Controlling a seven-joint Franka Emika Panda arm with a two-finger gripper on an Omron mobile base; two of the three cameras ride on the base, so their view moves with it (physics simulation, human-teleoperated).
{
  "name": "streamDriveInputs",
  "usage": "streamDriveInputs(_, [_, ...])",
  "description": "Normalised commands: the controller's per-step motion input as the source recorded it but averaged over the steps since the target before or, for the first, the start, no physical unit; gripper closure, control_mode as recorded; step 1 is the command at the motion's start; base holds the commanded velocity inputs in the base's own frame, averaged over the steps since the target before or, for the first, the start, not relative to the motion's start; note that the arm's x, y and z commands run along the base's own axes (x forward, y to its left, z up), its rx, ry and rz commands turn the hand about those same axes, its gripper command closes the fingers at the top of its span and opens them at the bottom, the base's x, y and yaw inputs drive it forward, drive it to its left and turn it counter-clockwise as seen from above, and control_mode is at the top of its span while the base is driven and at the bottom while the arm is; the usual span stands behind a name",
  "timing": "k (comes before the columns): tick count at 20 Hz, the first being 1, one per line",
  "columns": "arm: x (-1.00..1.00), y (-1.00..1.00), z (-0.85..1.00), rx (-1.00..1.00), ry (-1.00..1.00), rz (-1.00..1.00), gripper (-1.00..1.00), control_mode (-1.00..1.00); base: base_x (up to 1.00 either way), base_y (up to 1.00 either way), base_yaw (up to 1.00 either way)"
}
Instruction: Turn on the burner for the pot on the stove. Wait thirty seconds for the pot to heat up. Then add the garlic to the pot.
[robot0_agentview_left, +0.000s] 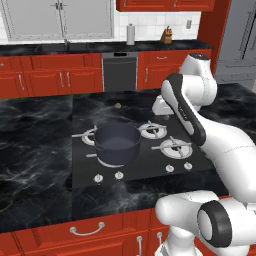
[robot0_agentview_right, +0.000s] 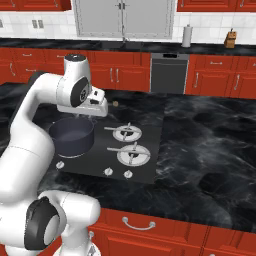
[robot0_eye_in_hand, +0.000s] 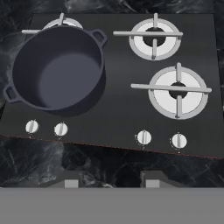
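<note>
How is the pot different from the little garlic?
The pot is big, dark grey-blue and hollow; the garlic is tiny, tan and roundish. The pot sits on the stove over a burner; the garlic lies on the black counter behind the stove. The pot has two side handles; the garlic has none. Both sit untouched.

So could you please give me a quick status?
Gripper empty above knobs. Pot empty on stove. Garlic on counter behind. Nothing in the way.
</note>
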Motion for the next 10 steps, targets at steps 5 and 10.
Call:
streamDriveInputs(5, [0.00, 0.08, 0.00, 0.00, 0.00, 0.00, -1.00, -1.00, 0.00, 0.00, 0.00])
streamDriveInputs(10, [-0.10, 0.27, 0.00, -0.01, -0.02, 0.00, -1.00, -1.00, 0.00, 0.00, 0.00])
